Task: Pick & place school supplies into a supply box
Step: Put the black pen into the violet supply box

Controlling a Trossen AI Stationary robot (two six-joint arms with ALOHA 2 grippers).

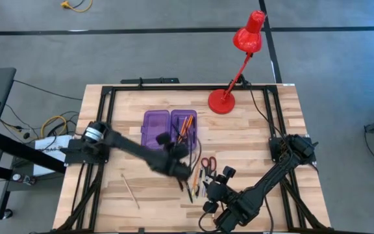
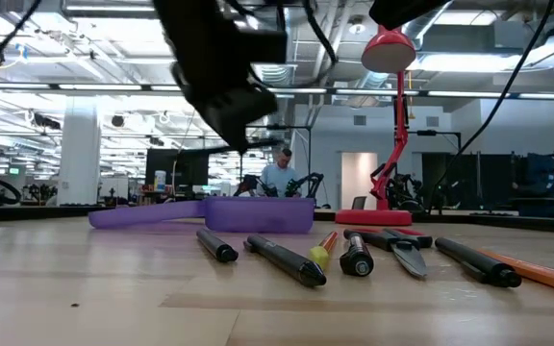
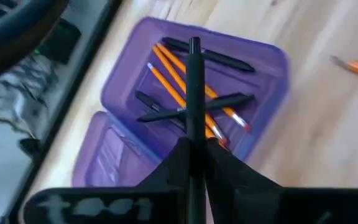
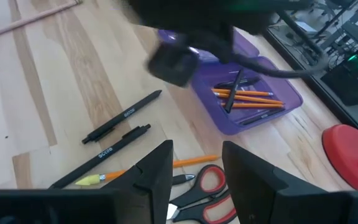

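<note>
The supply box [image 1: 169,127] lies open on the table, a purple case with two halves. Its right half holds orange pencils and dark pens [image 3: 185,93]. My left gripper [image 3: 192,158] hangs just near of the box, shut on a black pen [image 3: 194,87]. More pens [image 4: 123,117], an orange pencil [image 4: 191,162] and red-handled scissors [image 4: 207,186] lie on the table near of the box. My right gripper [image 4: 194,168] stands open above them, touching nothing. My left gripper pinches the black pen between its two fingers by its rear part [image 3: 194,134]. The pen runs along the fingers and sticks out past their tips, its free end [image 3: 194,43] over the box. The fingers slant down toward the table's far side. The pen is lifted clear.
A red desk lamp [image 1: 223,101] stands at the far right of the table, its head reaching beyond the far edge. One pencil [image 1: 130,190] lies alone near the front left. Black frame rails run along the table's edges. A person [image 2: 279,173] shows in the room behind.
</note>
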